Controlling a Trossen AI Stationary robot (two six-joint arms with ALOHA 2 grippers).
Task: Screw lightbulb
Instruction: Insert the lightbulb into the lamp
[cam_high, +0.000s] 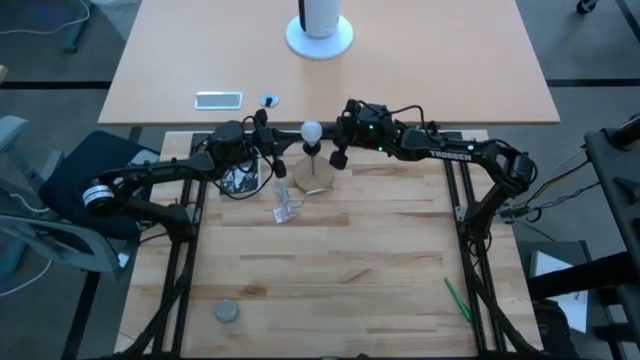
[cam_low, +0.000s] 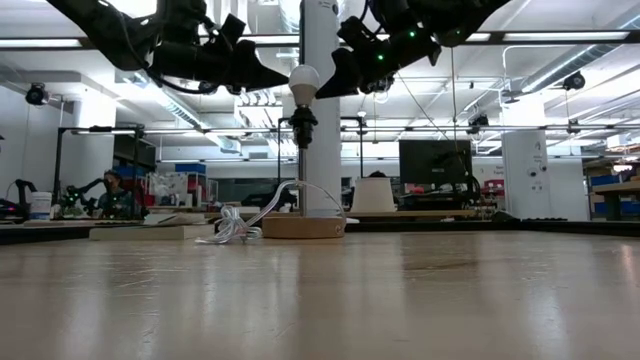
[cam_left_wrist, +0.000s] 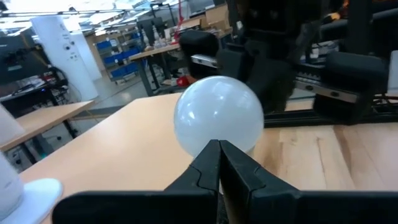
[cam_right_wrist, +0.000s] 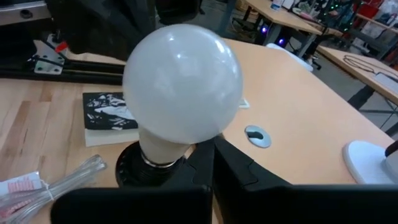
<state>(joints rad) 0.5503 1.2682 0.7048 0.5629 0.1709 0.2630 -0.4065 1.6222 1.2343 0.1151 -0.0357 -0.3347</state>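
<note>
The white frosted lightbulb (cam_low: 303, 78) sits upright in a black socket (cam_low: 302, 122). The socket tops a thin stem rising from a round wooden base (cam_high: 313, 178). The bulb also shows in the high view (cam_high: 311, 131). My left gripper (cam_left_wrist: 219, 148) is shut, its tips at the globe's left side in the low view (cam_low: 285, 82). My right gripper (cam_right_wrist: 211, 148) is shut, its tips at the bulb's right side (cam_low: 324, 74), near the neck (cam_right_wrist: 163, 149). My left gripper's shut fingertips (cam_left_wrist: 208, 155) come level from the table's left at the globe's lower part (cam_left_wrist: 214, 134); I cannot tell whether they touch it. My right gripper's shut fingertips (cam_right_wrist: 205, 158) come level from the table's right beside the bulb's neck (cam_right_wrist: 177, 148); I cannot tell whether they touch it.
A bundled white cord in clear wrap (cam_high: 285, 205) lies by the wooden base. A thick black-and-white book or box lies under the left arm. A grey disc (cam_high: 227, 312) and a green pen (cam_high: 457, 298) lie near the front edge. The far table holds a phone (cam_high: 218, 99) and a white stand (cam_high: 320, 35).
</note>
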